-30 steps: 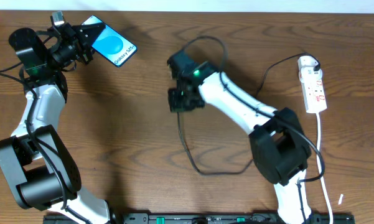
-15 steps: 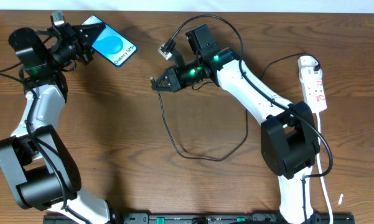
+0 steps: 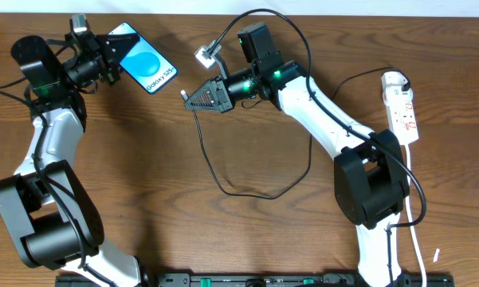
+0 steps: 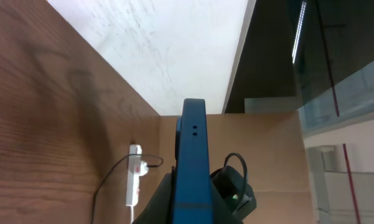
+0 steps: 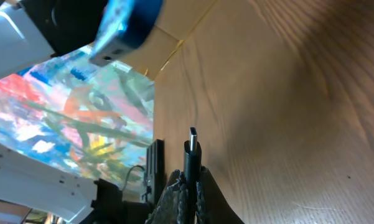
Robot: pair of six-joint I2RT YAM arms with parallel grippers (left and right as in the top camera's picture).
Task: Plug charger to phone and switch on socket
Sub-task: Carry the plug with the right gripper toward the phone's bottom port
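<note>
My left gripper [image 3: 107, 54] is shut on the phone [image 3: 147, 68], which has a bright blue screen with "Galaxy S25" text, held at the table's far left. In the left wrist view the phone [image 4: 193, 162] shows edge-on between the fingers. My right gripper [image 3: 201, 97] is shut on the charger [image 3: 247, 190], a thin black cable; its plug tip [image 5: 192, 144] sticks out past the fingers [image 5: 188, 186]. The tip [image 3: 183, 94] is a short way right of the phone, apart from it. The socket [image 3: 402, 108], a white power strip with red markings, lies at the far right.
The black cable loops over the middle of the table and runs to the socket's far end. The strip's white cord [image 3: 412, 207] trails down the right edge. The socket also shows in the left wrist view [image 4: 134, 183]. The phone's lower end [image 5: 134, 22] shows in the right wrist view.
My right gripper has lifted the cable's plug end from mid-table and swung it left towards the phone. The phone has tilted slightly in my left gripper. The cable loop has shifted.
</note>
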